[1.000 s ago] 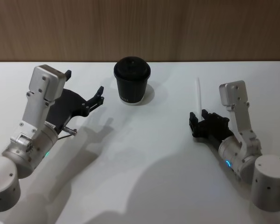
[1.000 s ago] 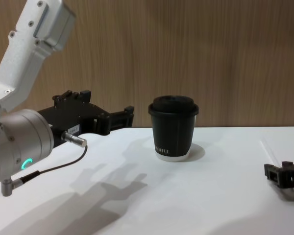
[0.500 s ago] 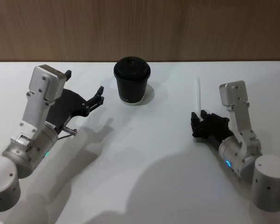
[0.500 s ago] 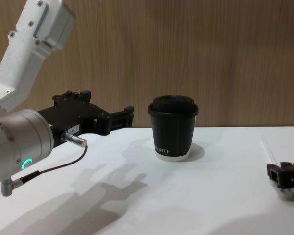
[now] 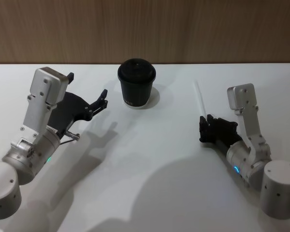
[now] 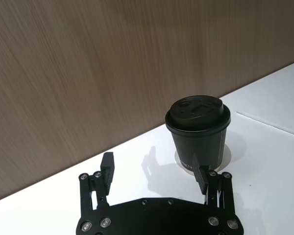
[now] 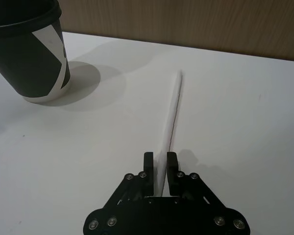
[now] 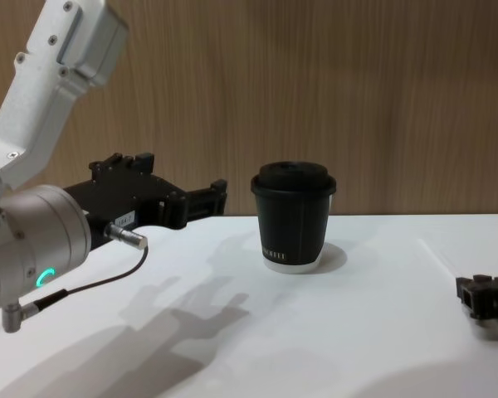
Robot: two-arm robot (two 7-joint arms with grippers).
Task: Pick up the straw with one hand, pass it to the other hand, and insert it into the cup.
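White table: plain, matte, spread from centre out to 3, 6 and 9 o'clock in head view. Soft grey shadows lay across it toward 6 and 7 o'clock. Wood-grain wall panel: brown, fine vertical grain, ran full width at 12 o'clock, met table's far edge in straight line. Chest view showed same panel upright behind table.

Item: cup. One line of small white lettering sits low on the side wall, just above the white bottom rim; the characters are too small to read. The right wrist view shows a white graphic patch on the wall, without legible letters. No other readable text.
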